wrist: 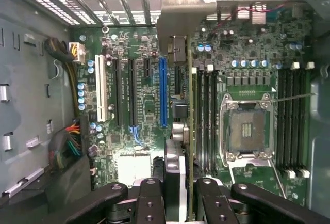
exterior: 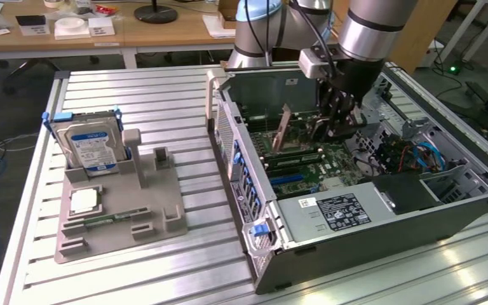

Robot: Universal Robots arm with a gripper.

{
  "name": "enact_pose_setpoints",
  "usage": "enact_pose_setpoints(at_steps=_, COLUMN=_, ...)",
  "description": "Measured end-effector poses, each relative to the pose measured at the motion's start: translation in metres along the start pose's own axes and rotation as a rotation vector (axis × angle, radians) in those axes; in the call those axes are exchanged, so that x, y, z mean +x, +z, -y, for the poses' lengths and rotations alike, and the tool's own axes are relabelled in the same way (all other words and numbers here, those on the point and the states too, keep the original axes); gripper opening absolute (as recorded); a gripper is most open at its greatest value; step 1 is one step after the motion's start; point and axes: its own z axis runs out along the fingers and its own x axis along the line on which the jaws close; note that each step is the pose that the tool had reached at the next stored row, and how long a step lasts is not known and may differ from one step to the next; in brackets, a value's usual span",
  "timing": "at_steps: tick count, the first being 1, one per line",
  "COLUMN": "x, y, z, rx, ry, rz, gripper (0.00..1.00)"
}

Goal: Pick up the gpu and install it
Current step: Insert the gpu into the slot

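Observation:
My gripper [exterior: 327, 127] reaches down into the open computer case [exterior: 253, 190] and is shut on the gpu [exterior: 284, 125], a thin card held on edge above the motherboard [exterior: 312, 173]. In the wrist view the gpu [wrist: 189, 131] shows edge-on between my black fingers [wrist: 149, 198], with its pale metal end bracket [wrist: 178, 12] toward the case's slotted rear wall. The card hangs beside the long blue expansion slot [wrist: 163, 90], between it and the memory slots [wrist: 206, 121]. I cannot tell whether its lower edge touches the board.
A grey fixture [exterior: 142, 210] on the exterior view's left holds a silver hard drive [exterior: 91, 147], a processor chip [exterior: 84, 202] and a small memory stick [exterior: 108, 220]. Inside the case are the processor socket [wrist: 247, 128], cable bundles [exterior: 413, 155] and a power supply [exterior: 337, 213].

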Motion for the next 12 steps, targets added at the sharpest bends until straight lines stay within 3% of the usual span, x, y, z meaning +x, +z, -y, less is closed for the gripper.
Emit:
enact_pose_setpoints(at_steps=8, x=0.002, y=0.0136, z=-0.0158, rx=0.0005, ry=-0.001, rz=0.0002, gripper=0.29)
enact_pose_setpoints(at_steps=12, x=0.003, y=0.0186, z=-0.0177, rx=0.0005, ry=-0.001, rz=0.0001, gripper=0.29)
